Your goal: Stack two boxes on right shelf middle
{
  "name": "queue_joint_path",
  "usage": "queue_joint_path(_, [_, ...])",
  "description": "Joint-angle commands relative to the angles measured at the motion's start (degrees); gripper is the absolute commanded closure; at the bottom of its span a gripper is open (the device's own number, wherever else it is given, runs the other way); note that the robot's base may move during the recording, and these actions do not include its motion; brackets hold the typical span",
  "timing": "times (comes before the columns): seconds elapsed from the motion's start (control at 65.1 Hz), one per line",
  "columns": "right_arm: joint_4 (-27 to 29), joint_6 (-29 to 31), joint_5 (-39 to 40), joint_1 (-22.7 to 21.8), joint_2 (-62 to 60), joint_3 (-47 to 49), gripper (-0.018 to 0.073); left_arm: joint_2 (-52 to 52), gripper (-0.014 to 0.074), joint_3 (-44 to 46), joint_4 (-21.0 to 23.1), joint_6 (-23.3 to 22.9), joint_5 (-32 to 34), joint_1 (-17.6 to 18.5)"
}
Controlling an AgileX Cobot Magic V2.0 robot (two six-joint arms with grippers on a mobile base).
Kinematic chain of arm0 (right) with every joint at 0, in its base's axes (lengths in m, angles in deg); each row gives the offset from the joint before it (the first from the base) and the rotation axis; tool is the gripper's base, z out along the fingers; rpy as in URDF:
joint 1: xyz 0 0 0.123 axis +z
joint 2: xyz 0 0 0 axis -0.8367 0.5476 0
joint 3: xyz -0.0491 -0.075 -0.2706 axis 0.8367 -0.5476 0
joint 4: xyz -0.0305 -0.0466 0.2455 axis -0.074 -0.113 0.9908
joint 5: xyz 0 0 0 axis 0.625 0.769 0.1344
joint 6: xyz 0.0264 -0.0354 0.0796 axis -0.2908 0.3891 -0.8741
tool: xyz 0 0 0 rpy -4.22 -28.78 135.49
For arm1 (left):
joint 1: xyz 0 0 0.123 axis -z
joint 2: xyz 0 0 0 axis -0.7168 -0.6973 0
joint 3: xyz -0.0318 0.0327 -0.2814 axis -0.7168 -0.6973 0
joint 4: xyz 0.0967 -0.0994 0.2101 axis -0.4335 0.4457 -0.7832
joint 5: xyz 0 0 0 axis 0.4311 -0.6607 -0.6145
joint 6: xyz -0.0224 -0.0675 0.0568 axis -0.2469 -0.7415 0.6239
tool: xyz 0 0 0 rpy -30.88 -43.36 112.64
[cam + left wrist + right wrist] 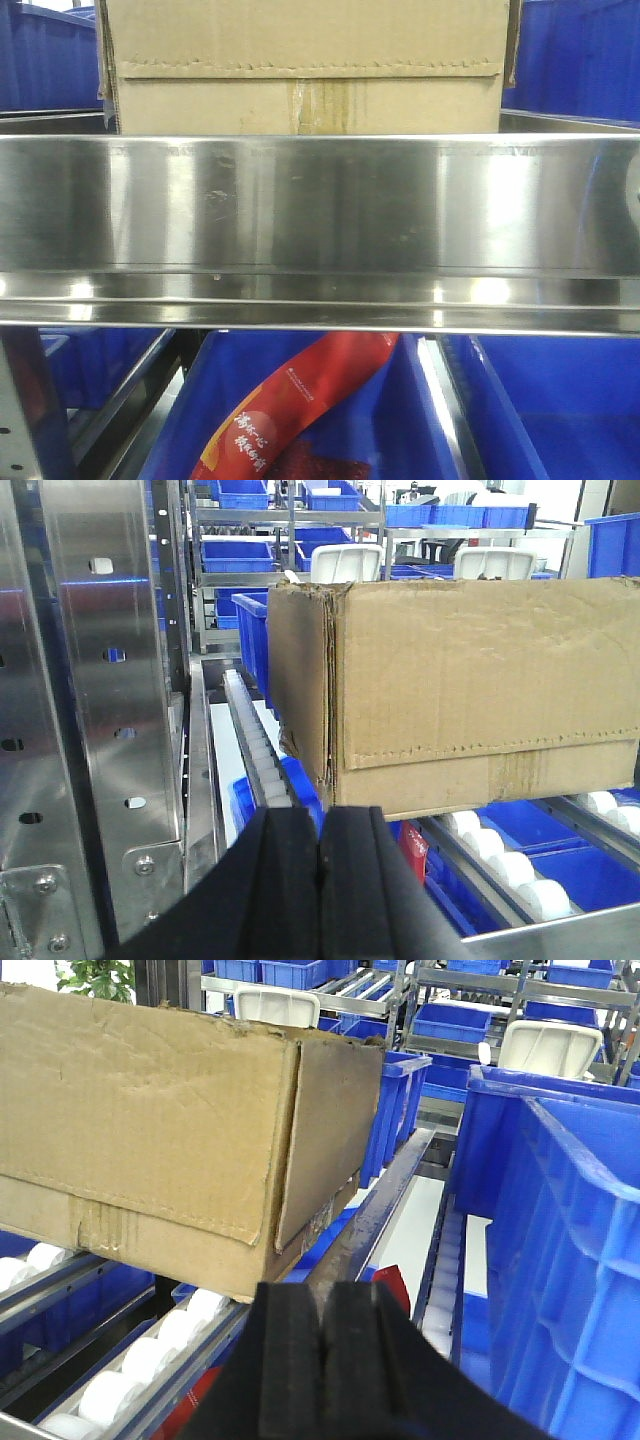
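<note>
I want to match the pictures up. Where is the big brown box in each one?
Front view: the box is top centre, behind the shelf lip.
Left wrist view: right of centre, on white rollers.
Right wrist view: upper left, on the rollers.
Shared landmark: the darker taped seam on its lower band.

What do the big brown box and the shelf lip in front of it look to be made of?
The wrinkled brown box looks like plain corrugated cardboard: matte, creased, ragged flap edge. The wide mirror-like shelf lip looks like polished stainless steel, judging by its streaky reflections.
</note>
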Motion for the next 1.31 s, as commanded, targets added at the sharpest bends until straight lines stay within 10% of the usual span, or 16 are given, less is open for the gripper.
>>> queue_joint_path(0.0, [-0.51,0.11,1.49,-0.18,-0.39,-0.26,0.0721,0.17,0.0708,-0.45,0.93,-0.06,1.74,-0.31])
queue_joint_path(0.384, [-0.51,0.11,1.49,-0.18,-0.39,-0.26,0.0721,10.53,0.0708,-15.28,6.24,0.15,7.61,-13.74])
queue_joint_path(0.568, [-0.51,0.11,1.57,-0.18,-0.39,-0.26,0.0721,11.16,0.0708,-26.52,13.59,9.35,19.95,-18.51])
queue_joint_path(1.29, [-0.51,0.11,1.84,-0.18,-0.39,-0.26,0.0721,11.16,0.0708,-28.48,13.59,9.35,24.4,-18.63])
